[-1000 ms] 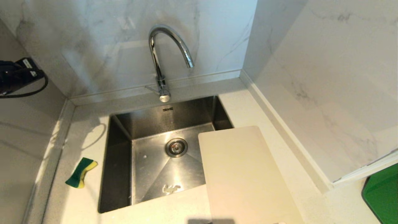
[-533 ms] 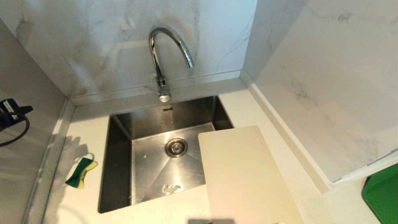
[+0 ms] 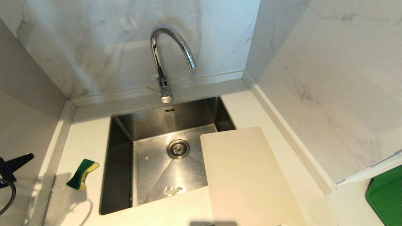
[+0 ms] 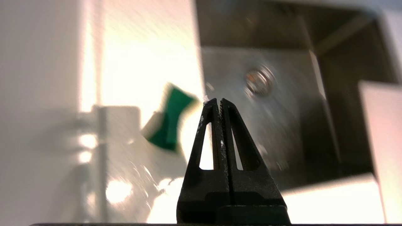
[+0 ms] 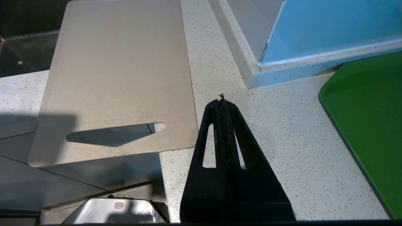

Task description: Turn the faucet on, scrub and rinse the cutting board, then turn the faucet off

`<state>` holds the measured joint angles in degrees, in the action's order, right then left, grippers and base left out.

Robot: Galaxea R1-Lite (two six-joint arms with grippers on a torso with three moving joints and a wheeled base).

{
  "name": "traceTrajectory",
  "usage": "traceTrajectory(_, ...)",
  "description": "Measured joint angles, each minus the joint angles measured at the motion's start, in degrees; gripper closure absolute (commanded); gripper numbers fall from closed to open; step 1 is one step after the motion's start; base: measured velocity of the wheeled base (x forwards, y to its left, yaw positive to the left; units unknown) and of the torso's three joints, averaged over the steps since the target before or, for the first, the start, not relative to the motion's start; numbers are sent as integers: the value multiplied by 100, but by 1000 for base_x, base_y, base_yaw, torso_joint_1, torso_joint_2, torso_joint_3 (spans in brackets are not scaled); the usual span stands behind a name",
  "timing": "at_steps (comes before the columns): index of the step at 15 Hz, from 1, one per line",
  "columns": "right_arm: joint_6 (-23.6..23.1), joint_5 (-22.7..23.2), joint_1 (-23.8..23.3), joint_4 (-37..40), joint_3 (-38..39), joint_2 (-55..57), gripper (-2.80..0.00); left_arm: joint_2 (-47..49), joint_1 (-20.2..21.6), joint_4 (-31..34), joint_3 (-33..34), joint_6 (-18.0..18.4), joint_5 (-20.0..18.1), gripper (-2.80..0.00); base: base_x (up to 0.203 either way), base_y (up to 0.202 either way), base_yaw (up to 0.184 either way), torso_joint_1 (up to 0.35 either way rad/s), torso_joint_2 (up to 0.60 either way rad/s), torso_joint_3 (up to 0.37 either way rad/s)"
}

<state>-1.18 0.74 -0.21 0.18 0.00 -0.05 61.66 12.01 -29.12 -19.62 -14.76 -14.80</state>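
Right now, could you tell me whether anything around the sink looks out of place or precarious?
Yes: the cutting board sits askew, one far corner jutting over the sink and its handle end hanging past the counter's front edge, so it looks easy to tip. The sponge lies bent on the counter left of the basin. No water runs from the faucet.

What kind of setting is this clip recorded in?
Most likely a kitchen sink corner: a steel sink set into a speckled countertop, a chrome gooseneck faucet against marble-look wall panels, with a cutting board and a green-and-yellow sponge beside the basin.
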Motion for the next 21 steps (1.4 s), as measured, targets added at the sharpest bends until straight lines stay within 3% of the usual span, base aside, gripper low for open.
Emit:
traceTrajectory(5,6,2,-4,-1,0,0,0,-1031,-775,31,1074,245,-234,0,0,0,0,0,0,0)
traceTrajectory(10,6,0,-1,-1,0,1,0,-2116,-862,303,1736,254,-194,0,0,0,0,0,0,0)
traceTrajectory(14,15,2,-1,0,0,0,0,-3188,-862,1234,1837,308,-82,0,0,0,0,0,0,0)
traceTrajectory(16,22,-4,-1,0,0,0,0,-3701,-862,1622,1847,400,155,0,0,0,0,0,0,0)
traceTrajectory(19,26,-6,0,2,0,2,0,-4279,-885,1701,1847,591,803,0,0,0,0,0,0,0)
traceTrajectory(21,24,-9,0,0,0,2,0,-4588,-960,1697,1847,909,1148,0,0,0,0,0,0,0)
